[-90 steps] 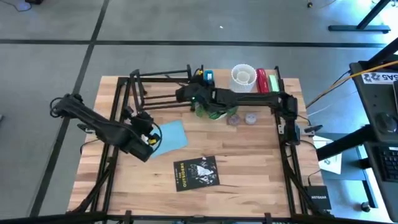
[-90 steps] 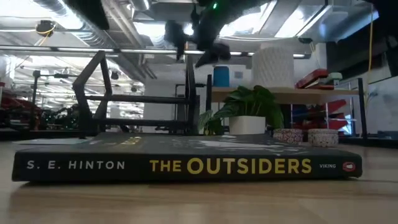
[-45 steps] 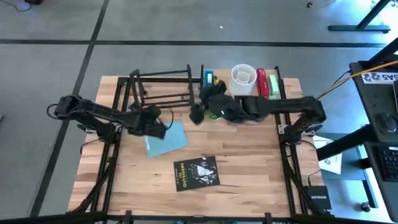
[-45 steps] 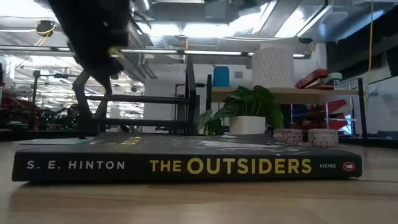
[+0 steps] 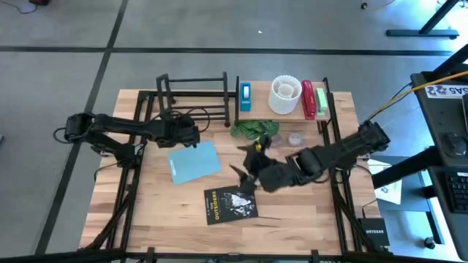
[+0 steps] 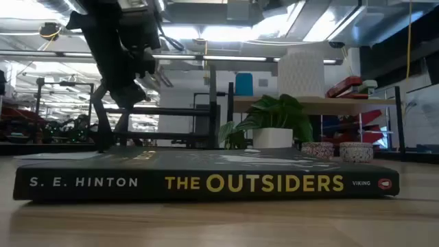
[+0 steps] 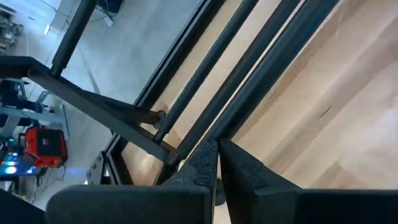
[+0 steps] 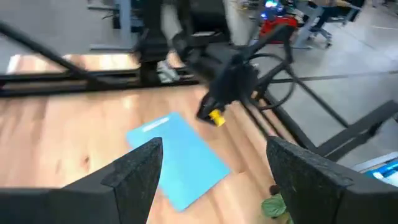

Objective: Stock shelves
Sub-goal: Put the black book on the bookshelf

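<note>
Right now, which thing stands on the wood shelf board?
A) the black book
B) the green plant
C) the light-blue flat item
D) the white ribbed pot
D: the high view shows the white pot on the shelf board; the book, blue item and plant sit on the table.

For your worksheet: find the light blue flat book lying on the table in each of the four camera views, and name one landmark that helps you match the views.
High view: the light blue book lies flat left of centre, above the black paperback.
Low view: partly visible as a thin pale strip at the left, behind the black book.
Left wrist view: not in it.
Right wrist view: it lies at centre, beyond the fingers.
Shared landmark: the left gripper sits beside the book's far edge in the high view and shows again in the right wrist view.
</note>
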`<state>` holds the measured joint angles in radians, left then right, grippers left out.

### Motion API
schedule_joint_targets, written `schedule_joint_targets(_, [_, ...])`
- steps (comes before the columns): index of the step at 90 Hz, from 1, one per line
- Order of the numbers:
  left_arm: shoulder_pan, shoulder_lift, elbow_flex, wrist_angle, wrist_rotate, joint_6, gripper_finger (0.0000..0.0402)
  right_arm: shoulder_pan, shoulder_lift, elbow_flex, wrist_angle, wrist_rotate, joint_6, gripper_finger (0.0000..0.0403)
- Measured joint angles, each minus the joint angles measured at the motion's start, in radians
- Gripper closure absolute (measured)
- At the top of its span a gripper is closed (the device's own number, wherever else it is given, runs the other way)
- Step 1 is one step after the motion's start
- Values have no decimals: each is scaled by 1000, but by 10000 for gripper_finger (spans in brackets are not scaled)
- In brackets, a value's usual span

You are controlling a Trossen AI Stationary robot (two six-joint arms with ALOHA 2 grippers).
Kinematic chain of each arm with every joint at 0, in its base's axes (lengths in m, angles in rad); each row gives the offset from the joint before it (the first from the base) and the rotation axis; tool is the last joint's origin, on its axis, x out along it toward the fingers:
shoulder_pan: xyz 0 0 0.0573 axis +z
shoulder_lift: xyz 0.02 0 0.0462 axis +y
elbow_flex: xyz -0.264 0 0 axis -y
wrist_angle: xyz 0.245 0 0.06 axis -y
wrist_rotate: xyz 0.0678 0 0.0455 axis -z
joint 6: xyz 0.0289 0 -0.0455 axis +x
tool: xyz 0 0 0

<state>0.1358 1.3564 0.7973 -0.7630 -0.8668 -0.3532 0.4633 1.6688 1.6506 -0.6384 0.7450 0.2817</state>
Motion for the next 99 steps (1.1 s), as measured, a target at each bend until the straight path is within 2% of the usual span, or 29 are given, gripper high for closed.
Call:
schedule_joint_targets(9, [-57,-13,29,-88,24,-65,401,44,0,-51,-10,-89,-20,133])
schedule_joint_targets(24, [-209,-37,130,-207,38,-186,401,107,4,-191,39,-341,-30,133])
schedule_joint_targets(34, [-341,-41,194,-204,97,-276,401,139,31,-296,87,-497,-89,133])
schedule_joint_targets(39, [-417,-42,199,-124,138,-295,401,160,61,-332,116,-530,-116,133])
schedule_joint_targets(53, [-605,-5,135,282,282,-253,401,211,188,-353,185,-518,-183,133])
schedule_joint_targets(67, [-683,118,84,598,311,-208,401,232,318,-315,244,-362,-213,133])
schedule_joint_targets(74, [-677,198,82,672,306,-181,401,231,374,-288,243,-288,-231,133])
schedule_joint_targets(87, [-628,342,81,699,317,-199,401,230,463,-240,289,-256,-242,133])
schedule_joint_targets(99, [-596,444,82,732,416,-234,401,239,544,-165,275,-129,-228,133])
